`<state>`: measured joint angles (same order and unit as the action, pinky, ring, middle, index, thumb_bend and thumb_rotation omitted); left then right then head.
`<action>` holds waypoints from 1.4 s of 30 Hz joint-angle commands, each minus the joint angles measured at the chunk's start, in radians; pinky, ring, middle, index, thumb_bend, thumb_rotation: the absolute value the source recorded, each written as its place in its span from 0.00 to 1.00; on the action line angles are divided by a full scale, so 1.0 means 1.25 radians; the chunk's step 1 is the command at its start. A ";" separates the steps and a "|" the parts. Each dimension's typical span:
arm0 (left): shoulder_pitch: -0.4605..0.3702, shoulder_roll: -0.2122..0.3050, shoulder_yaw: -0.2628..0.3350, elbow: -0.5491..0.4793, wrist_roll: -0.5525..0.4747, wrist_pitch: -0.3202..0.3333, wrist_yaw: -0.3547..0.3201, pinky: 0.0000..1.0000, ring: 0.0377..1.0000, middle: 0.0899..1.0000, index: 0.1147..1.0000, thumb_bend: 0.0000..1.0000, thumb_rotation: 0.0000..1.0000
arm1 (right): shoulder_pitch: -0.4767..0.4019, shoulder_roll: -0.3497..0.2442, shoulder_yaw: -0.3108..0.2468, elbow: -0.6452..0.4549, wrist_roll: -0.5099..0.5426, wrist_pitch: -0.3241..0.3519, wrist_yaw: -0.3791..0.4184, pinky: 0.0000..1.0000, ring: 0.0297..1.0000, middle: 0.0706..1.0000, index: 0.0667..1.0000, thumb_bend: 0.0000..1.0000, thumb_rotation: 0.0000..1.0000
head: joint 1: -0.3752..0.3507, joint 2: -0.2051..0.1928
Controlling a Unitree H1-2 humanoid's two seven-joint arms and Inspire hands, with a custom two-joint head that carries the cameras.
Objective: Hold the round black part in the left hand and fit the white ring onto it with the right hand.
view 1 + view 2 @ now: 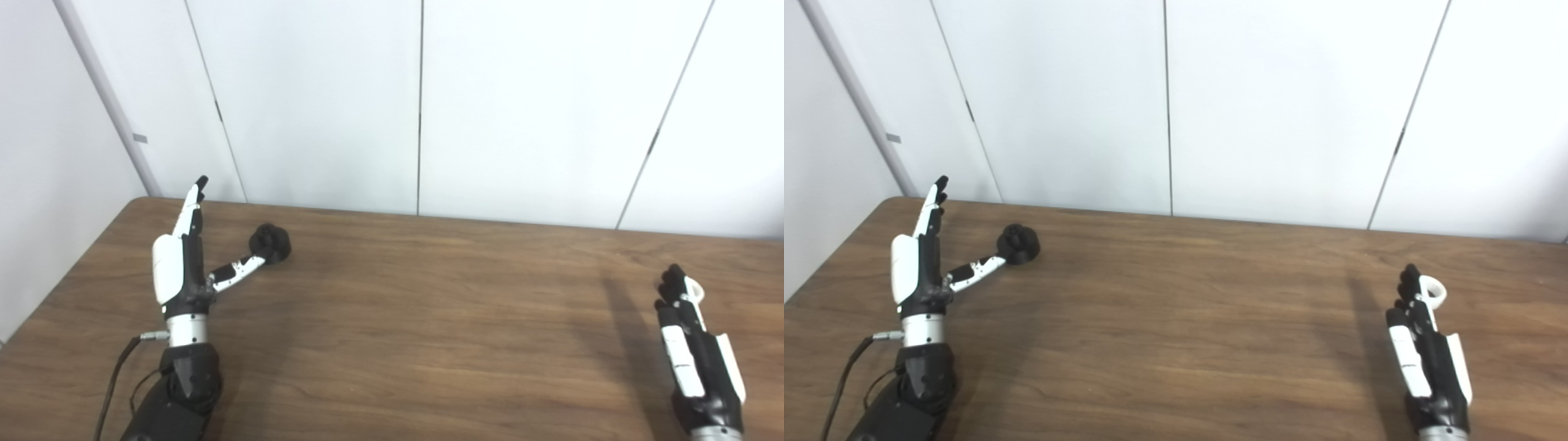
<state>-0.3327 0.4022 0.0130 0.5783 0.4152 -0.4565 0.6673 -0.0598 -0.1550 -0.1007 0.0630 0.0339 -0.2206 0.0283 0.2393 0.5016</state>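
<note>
Left hand is spread wide, fingers straight up, thumb stretched toward the round black part lying on the table right at the thumb tip, not yet grasped. On the far side, the right hand has its fingers held out straight, the white ring showing just beyond them; whether it's gripped, I can't tell. Each hand sits nearest its own piece.

Brown wood table; white panelled wall behind.
</note>
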 commanded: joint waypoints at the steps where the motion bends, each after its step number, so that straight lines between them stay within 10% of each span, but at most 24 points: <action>1: 0.019 0.003 0.002 0.055 -0.014 -0.007 -0.022 0.84 0.91 0.96 0.99 0.87 0.20 | 0.052 0.006 0.001 0.056 0.000 -0.013 -0.001 1.00 1.00 1.00 1.00 0.39 0.86 | 0.005 0.002; 16: -0.019 0.079 -0.019 0.057 -0.039 0.206 -0.303 1.00 1.00 1.00 0.89 1.00 0.38 | 0.046 -0.002 -0.006 0.069 -0.008 -0.038 -0.007 1.00 1.00 1.00 0.99 0.38 0.87 | 0.048 0.004; 32: -0.096 0.106 -0.042 0.240 -0.066 0.058 -0.349 0.85 0.90 0.90 0.82 0.99 0.31 | 0.048 -0.011 -0.006 0.067 -0.006 -0.037 -0.004 1.00 1.00 1.00 0.98 0.37 0.86 | 0.053 0.006; 42: -0.141 0.133 -0.093 0.267 -0.034 0.086 -0.363 0.86 0.90 0.89 0.80 0.99 0.34 | 0.056 -0.007 -0.004 0.049 0.008 -0.026 0.004 1.00 1.00 1.00 0.99 0.37 0.85 | 0.045 0.011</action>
<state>-0.4862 0.5528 -0.0889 0.8939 0.3546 -0.3846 0.2432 -0.0582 -0.1790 -0.1082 0.0710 0.0385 -0.2442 0.0345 0.2945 0.5154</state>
